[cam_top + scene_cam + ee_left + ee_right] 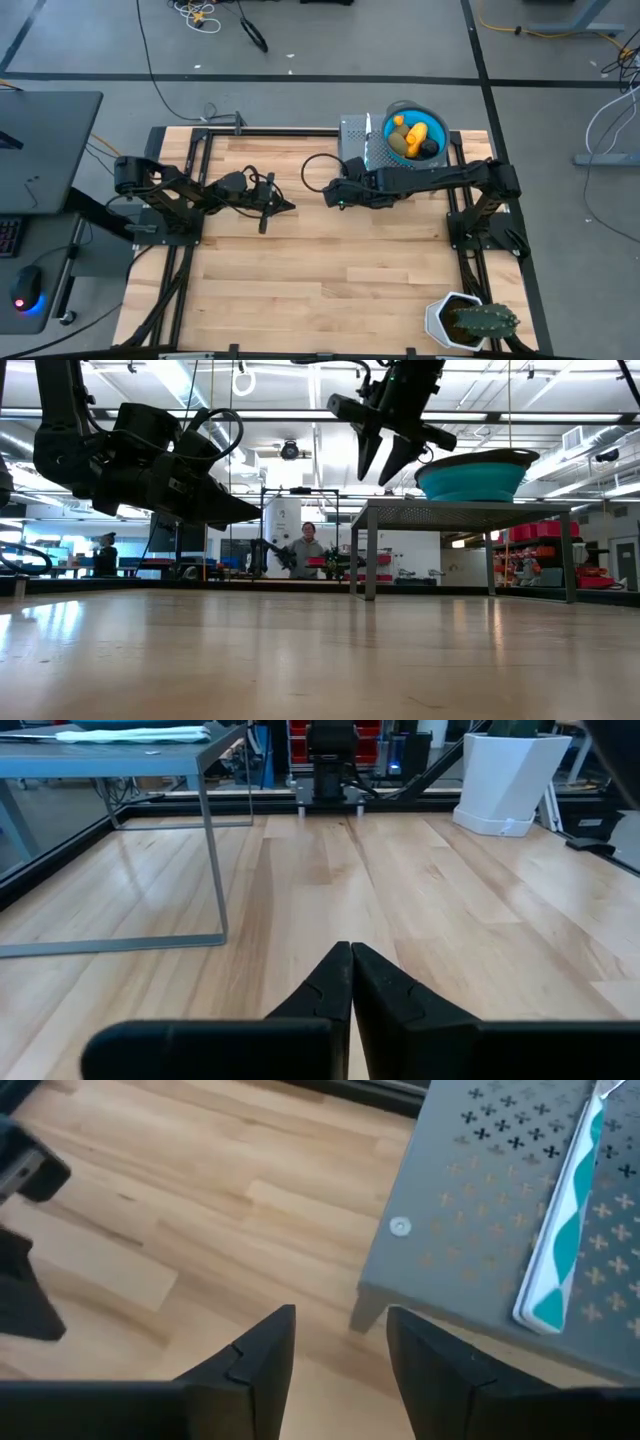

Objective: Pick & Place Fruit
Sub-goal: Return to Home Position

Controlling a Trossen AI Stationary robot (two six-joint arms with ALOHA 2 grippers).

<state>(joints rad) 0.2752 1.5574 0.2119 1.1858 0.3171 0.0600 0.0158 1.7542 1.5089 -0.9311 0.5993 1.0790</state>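
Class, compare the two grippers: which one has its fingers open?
The right gripper, near the grey shelf: its fingers stand apart, whereas the left gripper has them pressed together.

No writing, label, brand, number or sign can be read anywhere.

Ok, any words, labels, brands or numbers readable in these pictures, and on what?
None can be read.
The grey shelf shows only cross-shaped holes; the blue bowl, the knife and the white planter are blank.
Red bins in the room behind are too small to tell.
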